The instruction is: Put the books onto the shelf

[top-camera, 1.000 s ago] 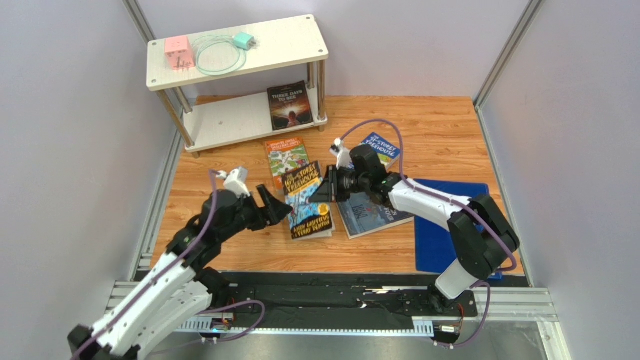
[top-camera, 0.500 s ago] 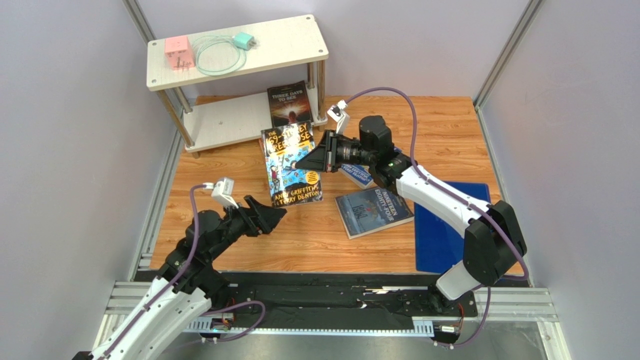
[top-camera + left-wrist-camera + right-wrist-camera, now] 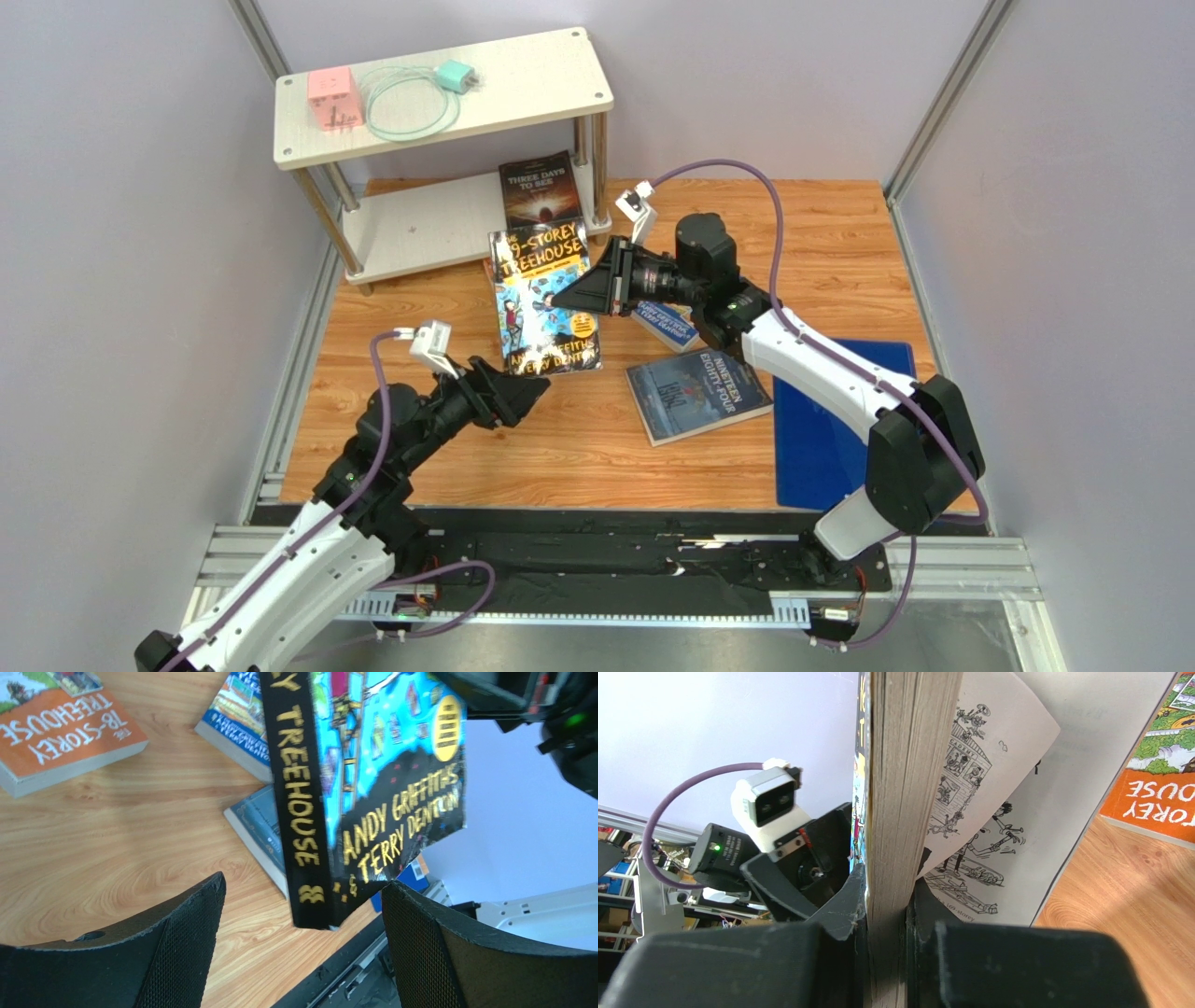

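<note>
Right wrist view: the right gripper (image 3: 885,899) has its two fingers pressed together on the page edge of the yellow-black Treehouse paperback (image 3: 906,777). They pinch most of the page block, but some leaves on the back side are outside the pinch and curl away. In the top view this book hangs in the air, nearly upright and a little tilted, just in front of the lower board of the shelf (image 3: 421,224) and above the orange-green paperback (image 3: 56,728). The left gripper (image 3: 302,885) has its jaws spread wide, with the lower spine corner of the book between them; as far as I can tell it touches neither pad. The dark brown paperback (image 3: 542,196) already lies on the lower board, and the slate blue paperback (image 3: 697,396) lies flat on the wooden table (image 3: 631,462). I judge the book light and bendy, with a glossy cover that may slip. It probably fans open when held only at the page edge, so a hold across both covers near the spine should be steadier.
</note>
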